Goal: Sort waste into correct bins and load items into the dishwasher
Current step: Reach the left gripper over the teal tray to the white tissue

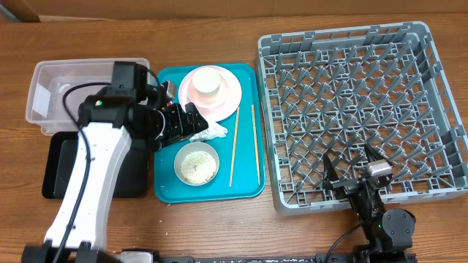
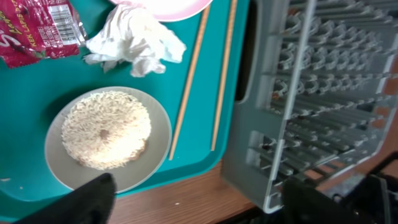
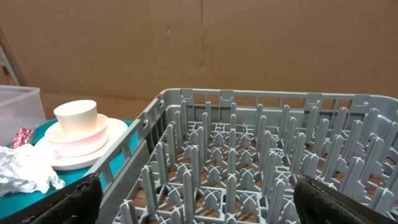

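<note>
My left gripper (image 1: 194, 123) (image 2: 199, 208) is open and empty, hovering over the teal tray (image 1: 245, 183). Below it lie a crumpled white tissue (image 2: 137, 40) (image 1: 217, 131), a red snack wrapper (image 2: 34, 31), a white bowl of rice (image 2: 106, 134) (image 1: 197, 163) and two wooden chopsticks (image 2: 189, 81) (image 1: 234, 150). A pink plate (image 1: 228, 93) (image 3: 84, 149) carries a white cup (image 1: 208, 81) (image 3: 76, 115). My right gripper (image 1: 355, 169) (image 3: 208, 205) is open and empty over the front edge of the grey dish rack (image 1: 358, 102) (image 3: 249, 155).
A clear tub (image 1: 51, 91) stands at the back left, with a black tray (image 1: 55, 172) in front of it, partly hidden by my left arm. The rack's side wall (image 2: 273, 124) stands close beside the teal tray (image 2: 25, 93).
</note>
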You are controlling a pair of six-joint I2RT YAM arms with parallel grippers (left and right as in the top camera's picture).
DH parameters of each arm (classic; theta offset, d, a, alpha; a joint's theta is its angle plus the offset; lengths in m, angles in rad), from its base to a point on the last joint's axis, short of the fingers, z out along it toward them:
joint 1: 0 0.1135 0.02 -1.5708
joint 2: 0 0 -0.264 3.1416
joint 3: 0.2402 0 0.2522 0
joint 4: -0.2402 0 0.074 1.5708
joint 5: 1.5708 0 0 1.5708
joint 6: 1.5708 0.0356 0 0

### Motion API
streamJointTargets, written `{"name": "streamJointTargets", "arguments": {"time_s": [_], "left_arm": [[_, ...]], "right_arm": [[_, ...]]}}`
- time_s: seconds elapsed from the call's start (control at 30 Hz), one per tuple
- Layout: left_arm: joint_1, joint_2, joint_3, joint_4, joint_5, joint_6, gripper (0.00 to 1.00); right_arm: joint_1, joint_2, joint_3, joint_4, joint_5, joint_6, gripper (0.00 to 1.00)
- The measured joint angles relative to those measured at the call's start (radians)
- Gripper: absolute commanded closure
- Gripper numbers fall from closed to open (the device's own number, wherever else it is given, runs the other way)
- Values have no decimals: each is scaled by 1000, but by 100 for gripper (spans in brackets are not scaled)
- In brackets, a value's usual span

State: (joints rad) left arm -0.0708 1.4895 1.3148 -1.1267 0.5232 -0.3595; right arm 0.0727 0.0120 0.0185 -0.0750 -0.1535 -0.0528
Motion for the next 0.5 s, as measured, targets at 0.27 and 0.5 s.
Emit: {"name": "streamJointTargets", "arguments": {"time_s": [0.27,0.5], "left_arm": [[-13,75,0,6,-114,0,50],[-83,75,0,94,-264,-8,59]], "right_arm": [[0,0,0,0,0,0,0],[0,0,0,0,0,1,0]]}}
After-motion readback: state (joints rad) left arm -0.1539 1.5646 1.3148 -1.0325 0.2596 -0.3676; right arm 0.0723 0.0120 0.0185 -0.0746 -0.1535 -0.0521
